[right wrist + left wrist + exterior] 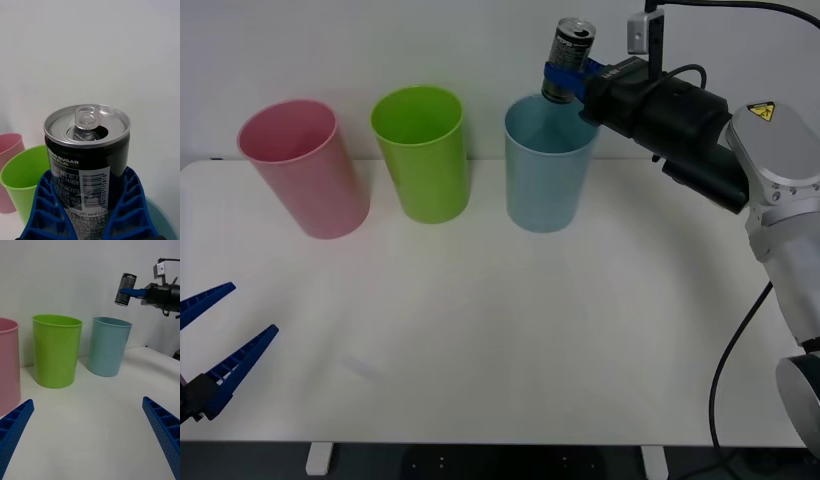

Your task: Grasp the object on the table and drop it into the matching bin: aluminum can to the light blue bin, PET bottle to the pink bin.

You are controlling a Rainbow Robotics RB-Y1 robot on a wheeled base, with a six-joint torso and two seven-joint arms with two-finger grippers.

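Observation:
My right gripper (pixel 561 78) is shut on the aluminum can (pixel 569 55), a small silver can with a dark label and pull-tab top, held in the air just above the rim of the light blue bin (pixel 547 170). In the right wrist view the can (pixel 87 157) sits between the blue fingers (pixel 129 210). The left wrist view shows the can (pixel 125 289) high above the light blue bin (pixel 108 347). The pink bin (pixel 305 170) stands at the far left of the white table (pixel 500 360). My left gripper (pixel 210 335) rests open at the table's front left.
A lime green bin (pixel 423 152) stands between the pink and light blue bins along the back of the table. A black cable (pixel 730 360) hangs by the right arm. A white wall is behind the bins.

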